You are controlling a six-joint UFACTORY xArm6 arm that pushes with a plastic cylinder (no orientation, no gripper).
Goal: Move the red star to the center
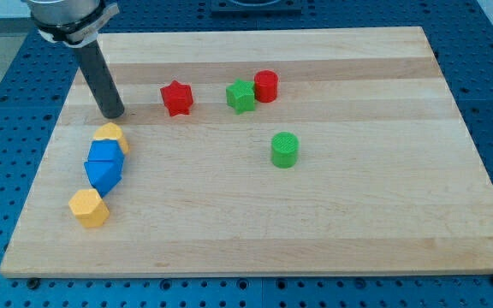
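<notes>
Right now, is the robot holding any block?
No. It only has a rod; my tip touches nothing, just above the top yellow block and left of the red star.

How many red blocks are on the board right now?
2: the red star left of board centre toward the view's top, and a red cylinder further right, touching the green star. None appear hidden.

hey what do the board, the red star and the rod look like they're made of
Board: pale wood, likely, with grain and joined strips, matte.
Red star: probably plastic, uniform colour, finely ridged, perhaps printed.
Rod, ending at my tip left of the star: dark, smooth; metal or plastic, unclear.
</notes>
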